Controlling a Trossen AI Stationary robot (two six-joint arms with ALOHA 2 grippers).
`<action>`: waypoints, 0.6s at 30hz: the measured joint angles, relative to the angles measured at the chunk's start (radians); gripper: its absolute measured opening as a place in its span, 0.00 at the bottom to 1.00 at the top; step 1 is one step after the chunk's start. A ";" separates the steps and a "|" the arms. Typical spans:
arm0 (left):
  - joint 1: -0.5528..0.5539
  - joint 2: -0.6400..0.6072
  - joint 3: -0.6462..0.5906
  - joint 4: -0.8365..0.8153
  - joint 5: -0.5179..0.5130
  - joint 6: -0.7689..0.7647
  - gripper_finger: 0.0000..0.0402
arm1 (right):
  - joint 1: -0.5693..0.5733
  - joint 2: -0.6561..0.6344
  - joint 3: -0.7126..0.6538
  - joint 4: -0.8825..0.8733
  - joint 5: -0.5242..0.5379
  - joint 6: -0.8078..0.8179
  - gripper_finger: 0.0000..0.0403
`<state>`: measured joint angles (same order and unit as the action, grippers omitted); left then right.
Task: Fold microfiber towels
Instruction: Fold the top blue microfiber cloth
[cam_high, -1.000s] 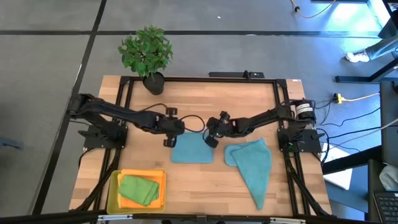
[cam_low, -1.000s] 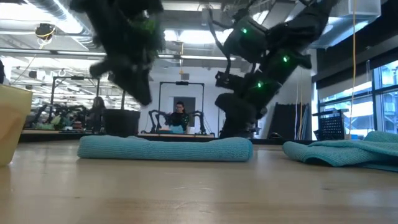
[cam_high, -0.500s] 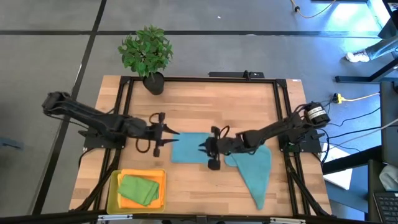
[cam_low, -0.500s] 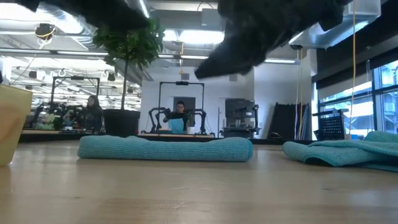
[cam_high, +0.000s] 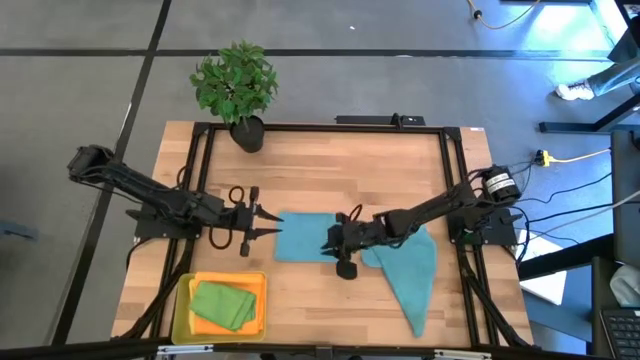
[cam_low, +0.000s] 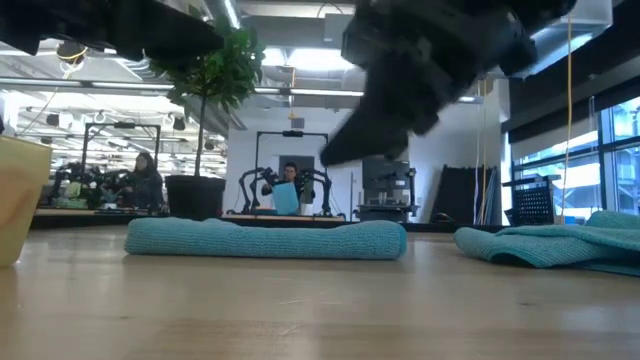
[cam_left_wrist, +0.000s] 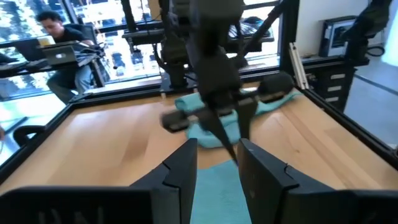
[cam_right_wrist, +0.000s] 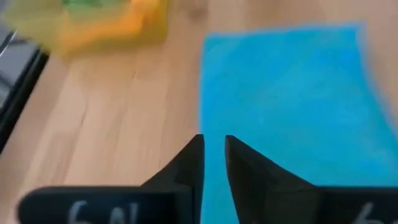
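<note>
Both grippers' jaws stand slightly parted and hold nothing: the left gripper (cam_high: 268, 226) hovers at the left edge of the folded teal towel (cam_high: 303, 240) at the table's centre, and the right gripper (cam_high: 330, 240) at its right edge. A second, unfolded teal towel (cam_high: 408, 268) lies just right of it. Near the table's front left corner, a yellow tray (cam_high: 185, 297) holds a folded green towel (cam_high: 222, 305), and a potted plant (cam_high: 236, 90) stands at the back.
</note>
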<state>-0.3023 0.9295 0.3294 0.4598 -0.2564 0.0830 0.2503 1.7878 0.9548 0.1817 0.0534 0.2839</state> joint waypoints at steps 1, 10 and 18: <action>0.000 0.000 0.000 0.000 -0.009 0.000 0.26 | 0.004 0.012 0.000 -0.005 -0.027 0.002 0.14; 0.000 0.000 0.000 -0.002 -0.030 -0.002 0.26 | 0.022 0.066 0.014 -0.055 -0.160 0.023 0.02; 0.001 0.000 0.000 -0.008 -0.108 -0.028 0.26 | -0.006 0.100 0.018 -0.242 -0.093 0.162 0.01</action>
<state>-0.3016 0.9295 0.3294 0.4517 -0.3640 0.0549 0.2447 1.8878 0.9733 -0.0606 -0.0395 0.4461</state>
